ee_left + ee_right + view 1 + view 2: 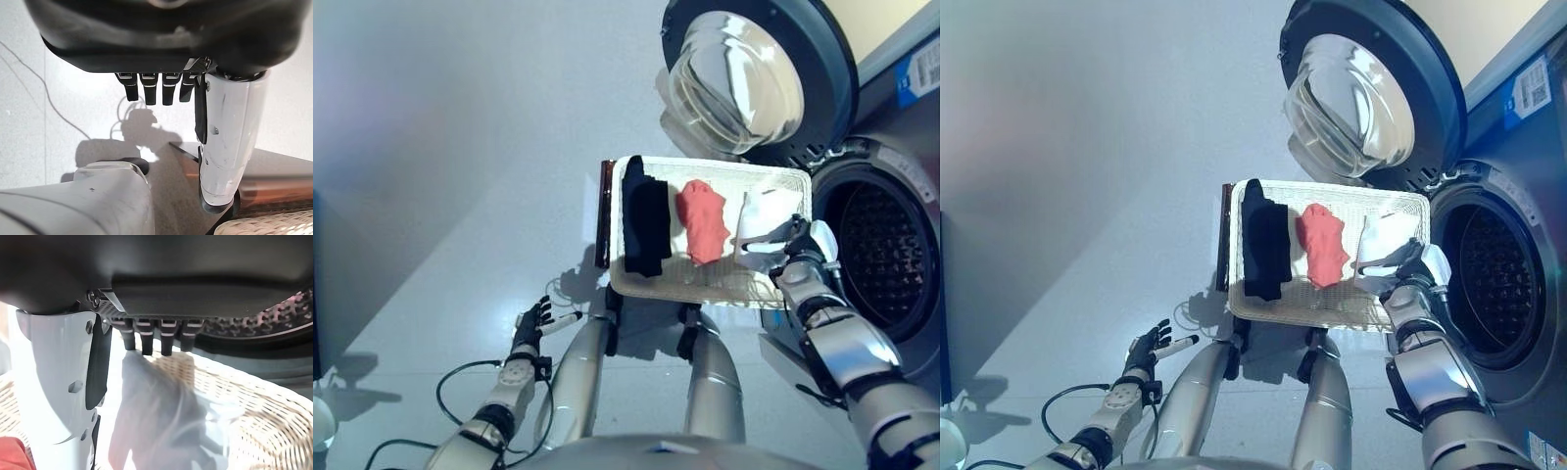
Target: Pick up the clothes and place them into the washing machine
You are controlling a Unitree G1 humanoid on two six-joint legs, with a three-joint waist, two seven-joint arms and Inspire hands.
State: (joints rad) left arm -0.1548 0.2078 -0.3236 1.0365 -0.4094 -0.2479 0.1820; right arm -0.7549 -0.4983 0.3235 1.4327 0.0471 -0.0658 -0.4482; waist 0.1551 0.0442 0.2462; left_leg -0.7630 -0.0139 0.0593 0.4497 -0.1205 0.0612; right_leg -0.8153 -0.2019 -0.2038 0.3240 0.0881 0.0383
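A white wicker basket (705, 164) holds three clothes side by side: a black one (646, 220) on the left, a red one (703, 220) in the middle and a white one (766, 213) at the right end. My right hand (801, 257) reaches over the basket's right rim, open, with its fingers straight against the white cloth (161, 421); the cloth's near edge stands up a little. The washing machine's drum (881, 264) gapes just right of the basket. My left hand (530, 328) hangs open and empty low over the floor on the left.
The machine's round glass door (744, 78) is swung open above the basket's far side. A dark brown board (604, 211) runs along the basket's left edge. Pale floor (460, 176) spreads to the left.
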